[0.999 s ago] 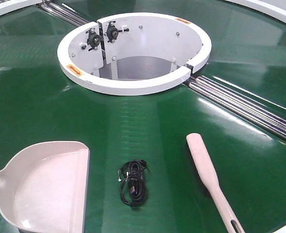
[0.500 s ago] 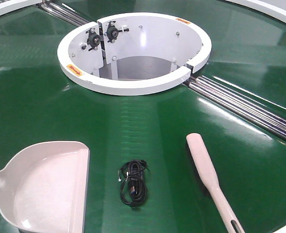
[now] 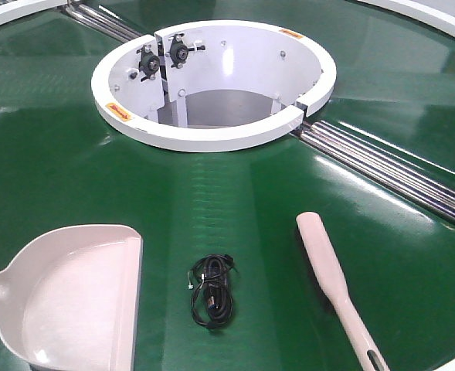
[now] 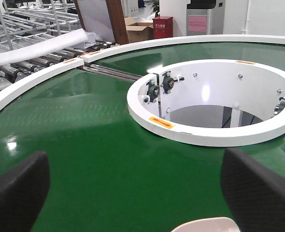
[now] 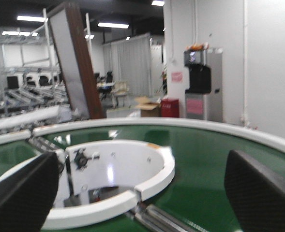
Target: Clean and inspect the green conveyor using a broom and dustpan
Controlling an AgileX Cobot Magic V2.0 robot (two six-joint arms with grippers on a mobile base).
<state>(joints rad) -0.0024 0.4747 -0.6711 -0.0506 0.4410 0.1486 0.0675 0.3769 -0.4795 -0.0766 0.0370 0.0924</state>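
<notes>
The green conveyor (image 3: 57, 170) fills the front view. On it at the lower left lies the pale dustpan (image 3: 73, 301), its mouth facing right and its handle running off the left edge. The broom (image 3: 327, 263) lies at the lower right, head away from me, handle toward the bottom edge. Neither gripper shows in the front view. In the left wrist view my left gripper (image 4: 135, 193) is open over bare belt, with a rim of the dustpan (image 4: 205, 225) just below it. My right gripper (image 5: 140, 193) is open and empty above the belt (image 5: 200, 159).
A coiled black cable (image 3: 212, 292) lies between dustpan and broom. The white ring hub (image 3: 212, 137) stands mid-belt, with steel rollers (image 3: 389, 170) running out to the right. A white outer rim (image 4: 31, 79) bounds the belt; roller racks (image 4: 31, 19) lie beyond.
</notes>
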